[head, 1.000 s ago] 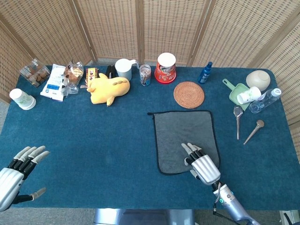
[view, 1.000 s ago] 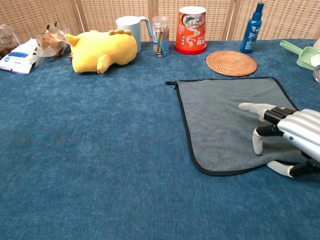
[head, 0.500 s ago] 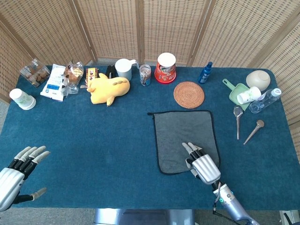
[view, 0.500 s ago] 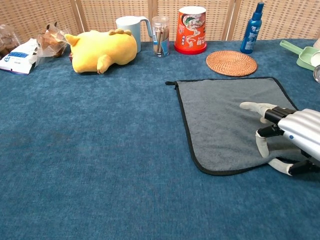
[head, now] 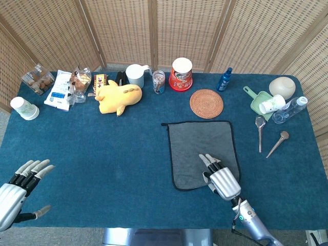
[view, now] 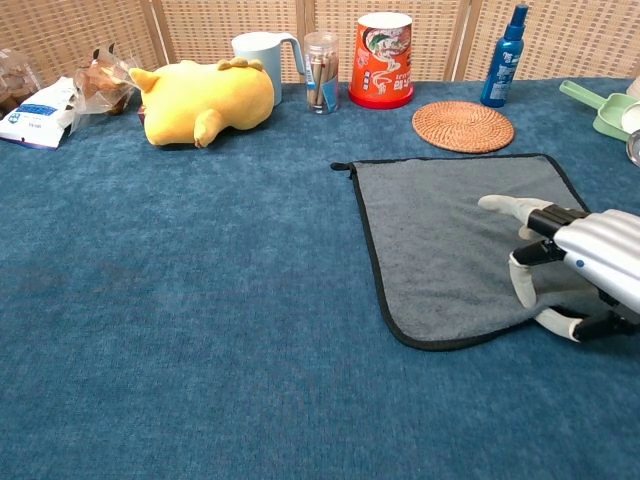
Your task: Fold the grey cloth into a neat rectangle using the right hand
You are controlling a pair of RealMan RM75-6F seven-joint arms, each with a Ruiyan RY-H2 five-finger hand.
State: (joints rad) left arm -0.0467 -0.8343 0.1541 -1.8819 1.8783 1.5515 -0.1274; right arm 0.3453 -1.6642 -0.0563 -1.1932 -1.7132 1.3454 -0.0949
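One grey cloth (head: 202,151) lies flat and unfolded right of centre on the counter (head: 118,154). The right hand (head: 220,177) sits over its near right corner, fingers (view: 525,285) half closed and curled down, closing to pinch that edge. The left hand (head: 18,184) idles open, near left. A woven coaster (head: 206,103) lies just beyond the far edge, the spoons (head: 269,136) to the right; neither blocks folding.

Right hand (head: 220,177) down on grey cloth (head: 200,148).
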